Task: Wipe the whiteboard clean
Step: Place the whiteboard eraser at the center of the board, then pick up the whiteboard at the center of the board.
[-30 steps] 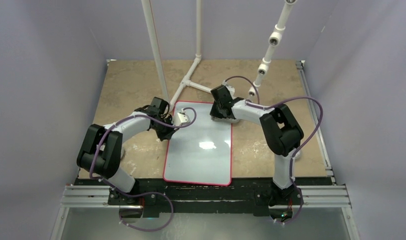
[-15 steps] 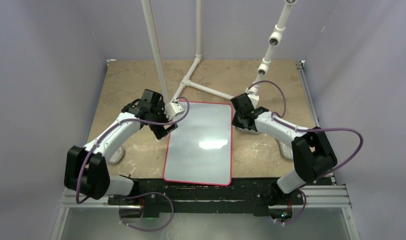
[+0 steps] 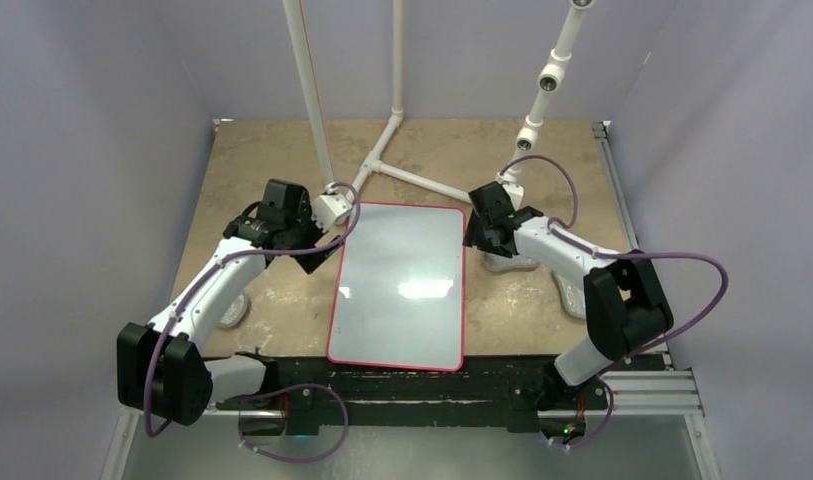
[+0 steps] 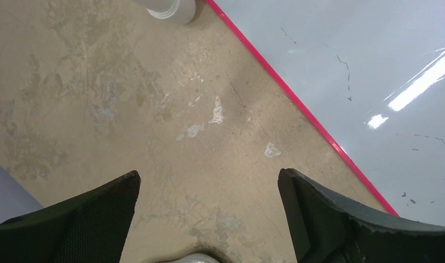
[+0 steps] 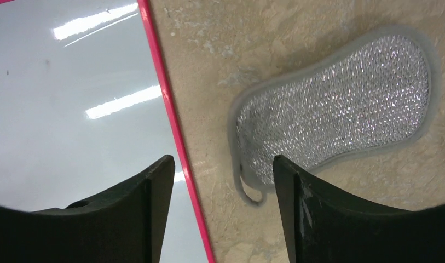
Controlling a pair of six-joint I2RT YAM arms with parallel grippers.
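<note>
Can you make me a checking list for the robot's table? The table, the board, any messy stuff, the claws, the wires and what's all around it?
Surface: tan table, blotchy and scuffed.
Job's things: whiteboard lies flat between the arms, red edge, no writing, only tiny dark specks. Silver mesh pad lies on the table to the right of it, not touching it.
Clutter: pale lump by the left arm, too small to tell.
Grippers: left gripper open, empty, over bare table beside the board. Right gripper open, empty, above the pad's near end.
Cables: purple cables loop along both arms.
Surroundings: white pipes stand behind the board; lilac walls all round.
</note>
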